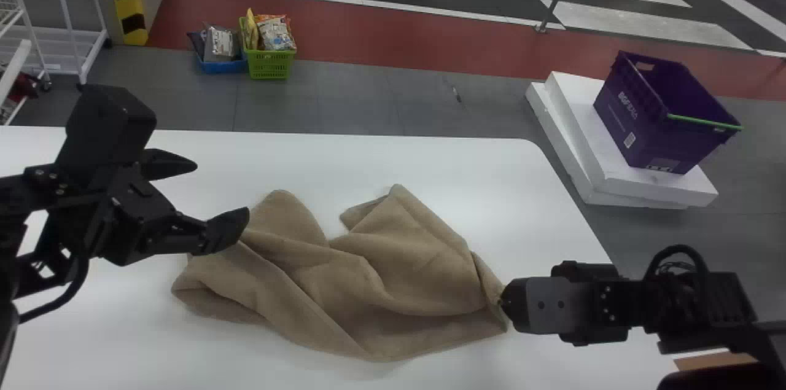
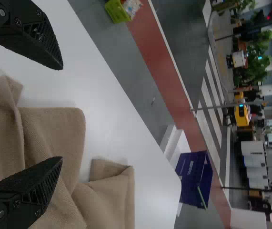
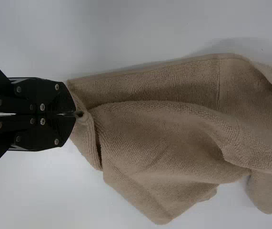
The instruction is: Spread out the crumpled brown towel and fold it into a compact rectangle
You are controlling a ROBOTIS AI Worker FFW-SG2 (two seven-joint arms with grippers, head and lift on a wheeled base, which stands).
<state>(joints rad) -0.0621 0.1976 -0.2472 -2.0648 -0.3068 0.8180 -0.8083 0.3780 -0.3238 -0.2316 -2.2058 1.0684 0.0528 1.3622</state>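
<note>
Now spreading is likely being done; the brown towel is bunched on the white table; its right end is pinched tight by the right gripper; nothing is held by the left gripper, its jaws wide apart; next, the left end should be grabbed and pulled flat.

Head camera looks forward and down; closer in, left wrist's faces outward, right's downward — all share towel.
</note>
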